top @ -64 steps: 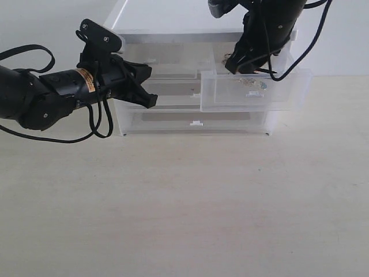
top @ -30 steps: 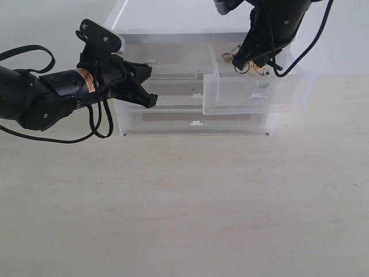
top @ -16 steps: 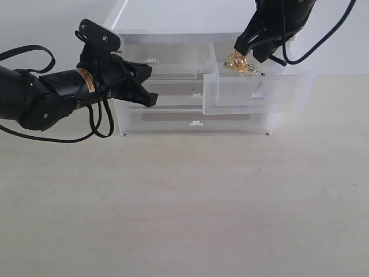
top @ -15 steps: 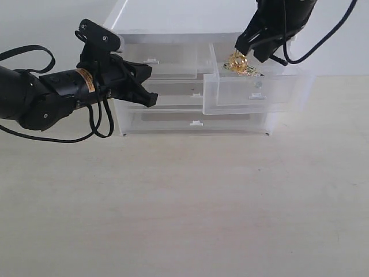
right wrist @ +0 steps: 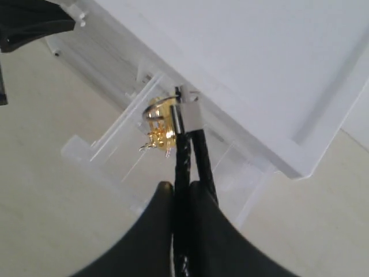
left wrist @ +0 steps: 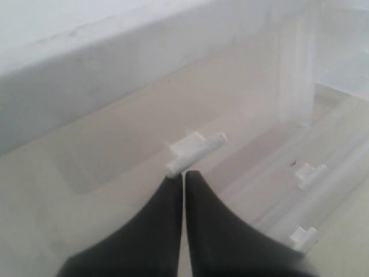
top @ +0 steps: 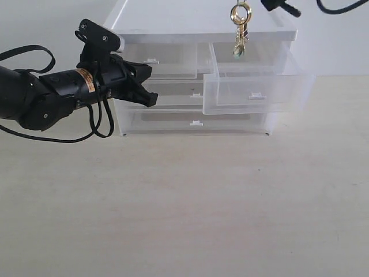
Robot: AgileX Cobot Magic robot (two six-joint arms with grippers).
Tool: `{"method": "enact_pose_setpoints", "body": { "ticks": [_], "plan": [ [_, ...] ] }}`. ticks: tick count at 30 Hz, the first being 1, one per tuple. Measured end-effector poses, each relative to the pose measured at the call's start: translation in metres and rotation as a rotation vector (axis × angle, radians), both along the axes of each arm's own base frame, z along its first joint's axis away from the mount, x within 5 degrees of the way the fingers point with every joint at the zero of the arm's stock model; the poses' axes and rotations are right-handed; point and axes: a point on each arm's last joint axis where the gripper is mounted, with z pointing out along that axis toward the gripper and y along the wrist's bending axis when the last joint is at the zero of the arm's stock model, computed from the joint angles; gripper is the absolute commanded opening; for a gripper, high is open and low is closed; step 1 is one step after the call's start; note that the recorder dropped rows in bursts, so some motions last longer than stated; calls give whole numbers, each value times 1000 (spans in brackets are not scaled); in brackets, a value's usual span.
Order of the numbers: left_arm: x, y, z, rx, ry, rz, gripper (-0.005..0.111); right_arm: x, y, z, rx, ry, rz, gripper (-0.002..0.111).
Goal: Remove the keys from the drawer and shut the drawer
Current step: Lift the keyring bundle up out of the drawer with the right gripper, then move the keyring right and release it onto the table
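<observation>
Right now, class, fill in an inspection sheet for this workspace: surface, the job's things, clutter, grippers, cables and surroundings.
Surface: pale table carrying a white drawer unit.
Job's things: keys hang in the air above the drawer, which stands pulled out and looks empty.
Clutter: nothing seen.
Grippers: right gripper shut on the keys' black strap. Left gripper shut, holding nothing, close by the tab handle of the left small drawer; contact cannot be told.
Cables: black cables loop under the left arm.
Surroundings: plain white wall behind the unit.
</observation>
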Motion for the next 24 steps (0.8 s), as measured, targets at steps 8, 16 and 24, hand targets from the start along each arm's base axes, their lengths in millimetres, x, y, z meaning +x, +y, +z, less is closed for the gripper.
{"method": "enact_pose_setpoints", "body": {
  "ticks": [8, 16, 24],
  "plan": [
    [0, 0, 0, 0, 0, 0, 4, -57, -12, 11, 149, 1, 12, 0],
    [1, 0, 1, 2, -3, 0, 4, -81, -15, -65, 215, 139, -25, 0],
    [2, -1, 2, 13, -1, -3, 4, -63, -1, -109, 256, 181, 22, 59]
  ]
}}
